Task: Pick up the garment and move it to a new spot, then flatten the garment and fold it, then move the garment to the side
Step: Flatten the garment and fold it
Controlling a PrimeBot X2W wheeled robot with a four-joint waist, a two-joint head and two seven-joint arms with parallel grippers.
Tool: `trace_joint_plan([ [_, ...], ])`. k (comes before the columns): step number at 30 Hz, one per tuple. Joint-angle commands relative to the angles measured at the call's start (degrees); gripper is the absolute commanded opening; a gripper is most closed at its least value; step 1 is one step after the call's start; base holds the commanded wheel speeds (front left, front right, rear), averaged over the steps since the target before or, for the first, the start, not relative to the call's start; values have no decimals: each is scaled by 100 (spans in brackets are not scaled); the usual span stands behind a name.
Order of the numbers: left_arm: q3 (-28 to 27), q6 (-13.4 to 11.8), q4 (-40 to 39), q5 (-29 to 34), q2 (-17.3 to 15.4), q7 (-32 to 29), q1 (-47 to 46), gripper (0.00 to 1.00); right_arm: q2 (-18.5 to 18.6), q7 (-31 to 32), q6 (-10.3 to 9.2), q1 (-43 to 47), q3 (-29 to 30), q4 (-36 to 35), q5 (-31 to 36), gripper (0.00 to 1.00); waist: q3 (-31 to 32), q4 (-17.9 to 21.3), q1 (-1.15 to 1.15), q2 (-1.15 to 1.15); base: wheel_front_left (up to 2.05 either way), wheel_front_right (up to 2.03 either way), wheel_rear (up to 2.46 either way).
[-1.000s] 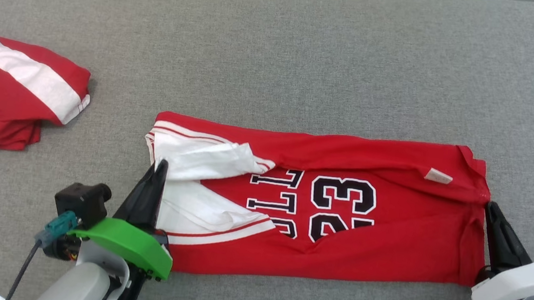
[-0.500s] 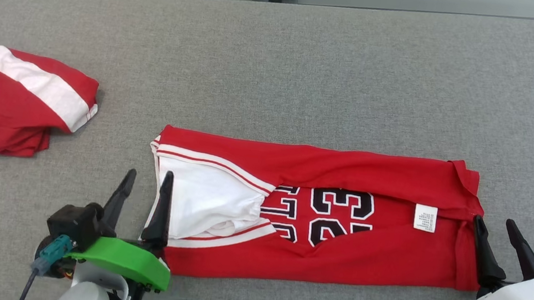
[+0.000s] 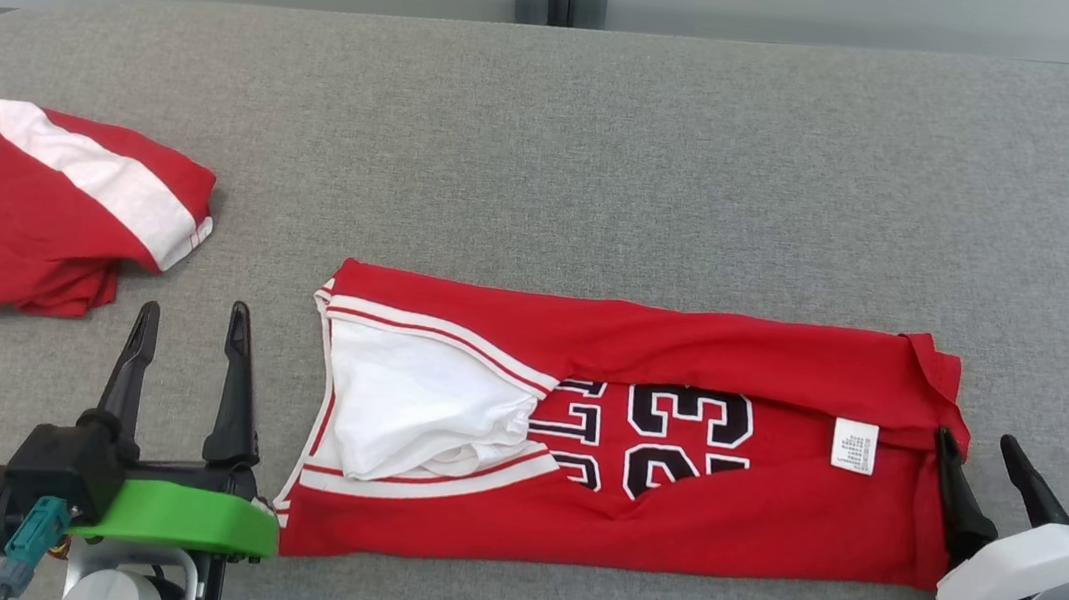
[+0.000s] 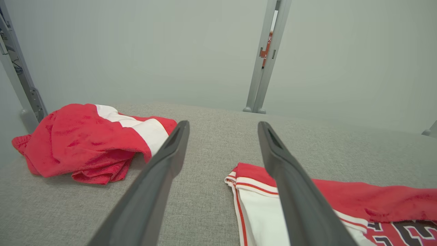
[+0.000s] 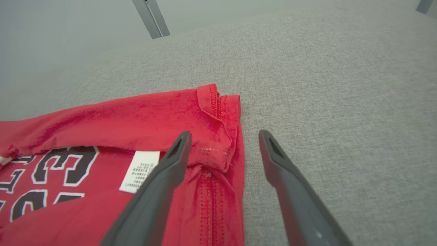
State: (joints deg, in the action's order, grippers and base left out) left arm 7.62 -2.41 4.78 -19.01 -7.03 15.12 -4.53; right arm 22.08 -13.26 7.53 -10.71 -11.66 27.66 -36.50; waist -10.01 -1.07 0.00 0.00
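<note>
Light, limp garment (image 3: 752,511) — likely to sag and bunch, so pinch its short ends, where the left hand (image 3: 191,313) and right hand (image 3: 977,438) sit empty, fingers apart.

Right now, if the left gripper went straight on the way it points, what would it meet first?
Mostly bare grey cushion ahead of the left gripper; its outer finger may brush the striped corner of the crumpled red garment, though depth is unclear.

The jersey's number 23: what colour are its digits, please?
Black digits with white outlines on the red jersey; clearest in the head view.
</note>
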Motion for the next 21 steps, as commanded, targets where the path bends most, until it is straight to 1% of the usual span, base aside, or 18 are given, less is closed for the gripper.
trace_joint_plan([
  [1,-116,82,25,98,63,2,120,100,-29,-5,-8,-107,-34,131,-56,100,5,-21,0,0,0,0,0],
  [2,-326,193,41,223,154,2,135,100,-67,-5,-8,-196,-120,363,-81,100,4,-40,0,0,0,0,0],
  [5,-551,354,89,383,270,2,187,100,-136,52,-8,-291,-252,740,-158,100,10,-77,0,0,0,0,0],
  [10,-748,535,166,507,368,2,206,100,-250,112,-8,-331,-554,1119,-355,100,10,-121,0,0,0,0,0],
  [11,-774,552,180,519,379,2,203,100,-260,114,-7,-324,-613,1161,-388,56,9,-124,0,0,0,0,0],
  [12,-803,578,197,547,392,2,199,100,-267,96,-7,-328,-687,1183,-420,21,9,-124,0,0,0,0,0],
  [13,-827,598,205,562,398,2,198,100,-270,61,-4,-342,-732,1178,-464,0,9,-121,0,0,0,0,0],
  [17,-889,612,238,603,408,2,212,100,-163,-39,-10,-460,-788,1236,-590,0,28,-85,0,0,0,0,0],
  [21,-880,579,269,540,410,2,219,100,46,-128,-15,-571,-654,1345,-727,0,87,-43,0,0,0,0,0],
])
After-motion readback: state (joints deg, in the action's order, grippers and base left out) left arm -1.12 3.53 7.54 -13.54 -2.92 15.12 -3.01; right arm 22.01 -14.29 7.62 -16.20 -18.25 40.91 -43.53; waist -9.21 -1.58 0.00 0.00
